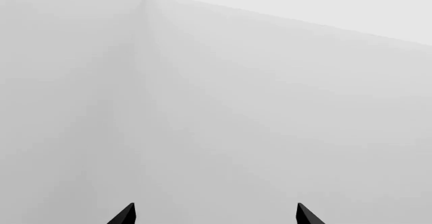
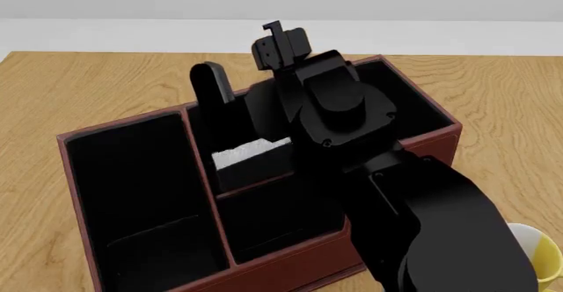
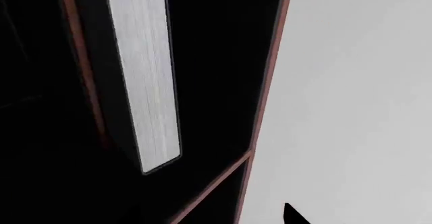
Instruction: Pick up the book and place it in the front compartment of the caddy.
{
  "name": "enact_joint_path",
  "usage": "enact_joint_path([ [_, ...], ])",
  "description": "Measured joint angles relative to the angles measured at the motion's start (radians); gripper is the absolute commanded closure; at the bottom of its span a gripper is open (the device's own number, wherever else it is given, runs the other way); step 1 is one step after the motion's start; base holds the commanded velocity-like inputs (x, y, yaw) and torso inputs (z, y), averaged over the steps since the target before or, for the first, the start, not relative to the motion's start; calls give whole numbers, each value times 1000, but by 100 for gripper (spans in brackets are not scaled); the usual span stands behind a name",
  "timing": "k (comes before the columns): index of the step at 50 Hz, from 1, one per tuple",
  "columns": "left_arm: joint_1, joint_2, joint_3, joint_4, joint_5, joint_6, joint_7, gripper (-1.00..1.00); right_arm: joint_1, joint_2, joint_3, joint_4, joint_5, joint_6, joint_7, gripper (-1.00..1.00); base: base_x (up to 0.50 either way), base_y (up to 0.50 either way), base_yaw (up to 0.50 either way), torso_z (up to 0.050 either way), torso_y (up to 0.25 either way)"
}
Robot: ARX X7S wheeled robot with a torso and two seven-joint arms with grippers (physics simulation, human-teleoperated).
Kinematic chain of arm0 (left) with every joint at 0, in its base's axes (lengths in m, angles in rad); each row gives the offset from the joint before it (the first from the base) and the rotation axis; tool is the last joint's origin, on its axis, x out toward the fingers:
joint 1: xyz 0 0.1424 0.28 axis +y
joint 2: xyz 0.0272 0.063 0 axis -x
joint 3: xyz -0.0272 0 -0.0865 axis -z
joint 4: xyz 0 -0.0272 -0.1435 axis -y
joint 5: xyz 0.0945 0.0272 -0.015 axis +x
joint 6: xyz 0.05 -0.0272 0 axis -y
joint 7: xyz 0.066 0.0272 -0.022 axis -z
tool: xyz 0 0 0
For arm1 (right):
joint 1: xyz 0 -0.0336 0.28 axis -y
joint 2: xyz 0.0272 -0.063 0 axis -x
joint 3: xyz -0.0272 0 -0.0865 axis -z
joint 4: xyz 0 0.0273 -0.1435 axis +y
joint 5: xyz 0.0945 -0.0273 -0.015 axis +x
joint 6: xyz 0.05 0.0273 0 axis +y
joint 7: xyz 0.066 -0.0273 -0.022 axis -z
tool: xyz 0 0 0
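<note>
The dark red-brown caddy (image 2: 291, 256) stands on the wooden table. The black book (image 2: 250, 152) shows its white page edges in the half of the middle section farther from me, leaning against the low cross divider (image 2: 264, 183). My right arm reaches over the caddy; one finger (image 2: 211, 84) sticks up above the far wall. In the right wrist view the book (image 3: 145, 77) lies inside the caddy (image 3: 270, 82), apart from my right gripper (image 3: 210, 216), which is open and empty. My left gripper (image 1: 216, 215) is open and empty, facing a blank grey surface.
A white-and-yellow mug (image 2: 547, 259) stands at the caddy's near right, beside my right arm. The wooden table (image 2: 70, 87) extends to the left and behind the caddy. The two end sections of the caddy hold nothing visible.
</note>
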Motion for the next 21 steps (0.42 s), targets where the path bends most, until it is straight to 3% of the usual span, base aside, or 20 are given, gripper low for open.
enact_joint_path([
  [21,10,-11,-9,6,-8,11,-4,-100,12,0,4,-11,1,-3,31,-100,0,0,0,0,0],
])
